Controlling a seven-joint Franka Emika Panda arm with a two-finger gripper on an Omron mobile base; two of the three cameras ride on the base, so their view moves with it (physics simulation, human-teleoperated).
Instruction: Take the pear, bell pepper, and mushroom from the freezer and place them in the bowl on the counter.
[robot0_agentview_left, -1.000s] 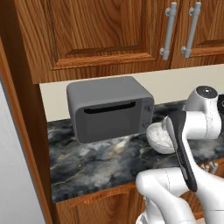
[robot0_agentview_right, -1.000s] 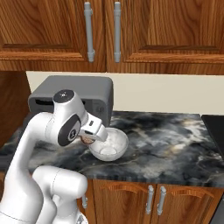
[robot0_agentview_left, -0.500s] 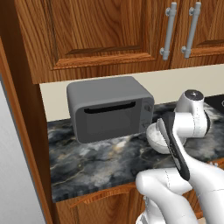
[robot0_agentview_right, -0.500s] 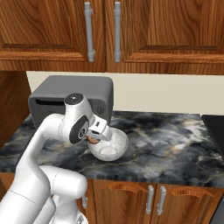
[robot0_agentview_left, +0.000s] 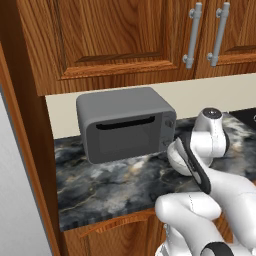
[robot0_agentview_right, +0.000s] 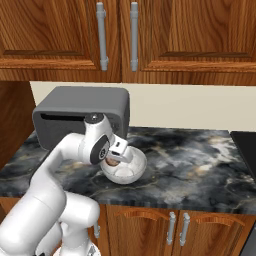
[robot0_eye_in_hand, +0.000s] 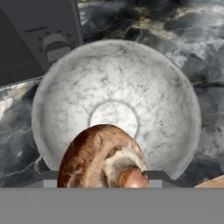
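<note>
Tool (robot0_agentview_right: 116, 159), clenched on mushroom (robot0_eye_in_hand: 103, 158), now lower, closer over bowl (robot0_eye_in_hand: 175, 109).

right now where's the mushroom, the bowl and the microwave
mushroom (robot0_eye_in_hand: 94, 153), hand view, on its brown cap
bowl (robot0_eye_in_hand: 157, 83), hand view, on its bare inner wall
microwave (robot0_agentview_left: 125, 137), left base view, on its dark door

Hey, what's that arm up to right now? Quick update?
Gripper shut on the mushroom, poised over the bowl. Bowl bare inside, on the counter beside the microwave. Nothing blocking the drop.
</note>
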